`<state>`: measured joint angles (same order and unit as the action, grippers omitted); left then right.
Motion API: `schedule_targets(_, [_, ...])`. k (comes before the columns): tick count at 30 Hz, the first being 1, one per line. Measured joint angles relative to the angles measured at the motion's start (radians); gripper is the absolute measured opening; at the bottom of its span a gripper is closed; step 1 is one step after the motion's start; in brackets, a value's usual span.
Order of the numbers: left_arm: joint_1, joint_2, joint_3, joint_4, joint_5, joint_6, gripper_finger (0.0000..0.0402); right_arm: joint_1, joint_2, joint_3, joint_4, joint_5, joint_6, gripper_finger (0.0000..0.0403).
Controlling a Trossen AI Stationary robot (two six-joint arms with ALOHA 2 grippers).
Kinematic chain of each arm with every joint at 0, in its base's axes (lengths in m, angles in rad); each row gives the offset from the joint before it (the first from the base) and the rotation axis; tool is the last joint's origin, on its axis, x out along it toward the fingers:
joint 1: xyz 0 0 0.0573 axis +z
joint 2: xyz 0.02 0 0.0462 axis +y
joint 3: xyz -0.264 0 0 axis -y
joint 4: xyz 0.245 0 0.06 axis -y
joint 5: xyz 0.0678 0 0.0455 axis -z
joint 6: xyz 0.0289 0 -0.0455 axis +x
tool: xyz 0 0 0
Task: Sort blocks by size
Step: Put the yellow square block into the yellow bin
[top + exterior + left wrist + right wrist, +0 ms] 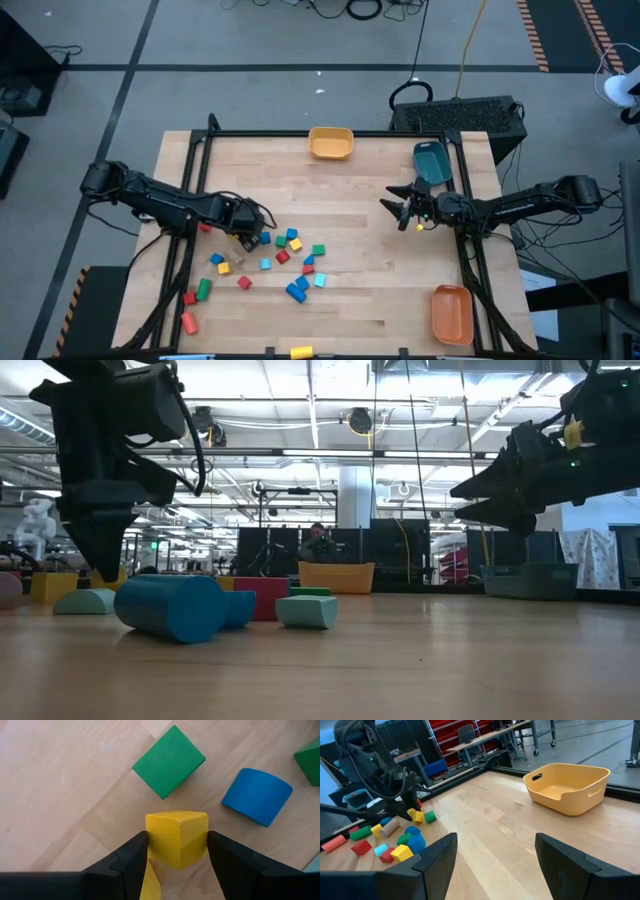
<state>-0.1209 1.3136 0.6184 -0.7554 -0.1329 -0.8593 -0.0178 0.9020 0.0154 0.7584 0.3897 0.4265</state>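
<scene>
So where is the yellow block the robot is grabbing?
The yellow block sits between the left gripper's jaws, on the table's left half in the high view, next to a green block and a blue block.

We see a grey floor (250, 40) with dark seams around the wooden bench (350, 300), cables (365, 10) trailing across it. Beyond, a large hall with strip lights (330, 453) overhead, red shelving (447, 730), and a person (318, 543) seated far back.
</scene>
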Motion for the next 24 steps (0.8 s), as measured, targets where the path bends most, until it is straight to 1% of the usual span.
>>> schedule_targets(4, [0.0,0.0,-0.001,0.009,-0.01,0.002,0.0195,-0.001,0.001,0.0,0.002,0.0,0.006,0.0256])
schedule_targets(10, [0.001,0.0,-0.002,0.046,-0.03,0.002,0.0143,0.0,0.001,0.0,0.01,0.0,0.011,0.0238])
schedule_targets(12, [0.001,0.0,-0.002,0.06,-0.04,0.004,0.0136,0.0,0.001,0.0,0.01,0.0,0.011,0.0232])
schedule_targets(20, [0.001,0.001,-0.003,0.069,-0.06,0.05,0.0133,0.0,0.001,0.0,0.011,0.001,0.011,0.0228])
schedule_targets(24, [0.002,0.0,0.009,0.062,-0.062,0.058,0.0153,0.0,0.001,0.0,0.012,0.0,0.011,0.0228])
